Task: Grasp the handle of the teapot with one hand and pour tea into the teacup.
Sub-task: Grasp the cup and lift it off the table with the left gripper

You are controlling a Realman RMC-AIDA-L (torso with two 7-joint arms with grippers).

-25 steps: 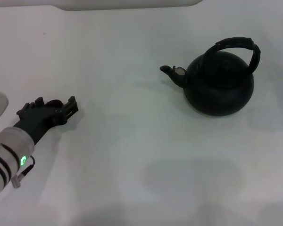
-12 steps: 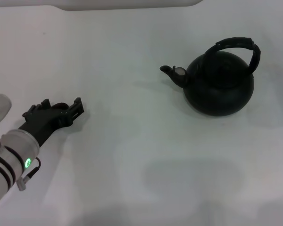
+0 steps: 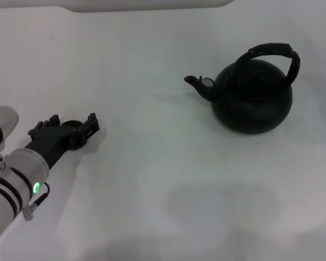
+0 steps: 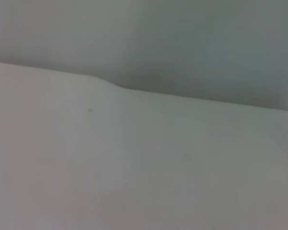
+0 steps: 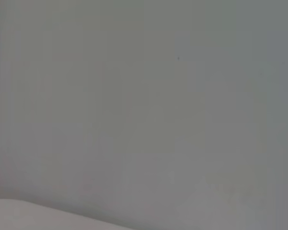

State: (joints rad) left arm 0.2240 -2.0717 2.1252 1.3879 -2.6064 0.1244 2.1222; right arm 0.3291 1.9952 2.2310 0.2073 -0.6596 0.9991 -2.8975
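we saw the table [image 3: 152, 179], then the teapot [image 3: 253, 98] upright at far right, its handle [image 3: 275, 53] free. our left gripper [image 3: 79, 129] was low, well apart from it; its jaws were wide apart. no teacup clearly showed, so pouring could spill.

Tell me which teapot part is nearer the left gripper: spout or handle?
The spout, jutting from the teapot toward the left gripper; the handle arches above the body, farther off.
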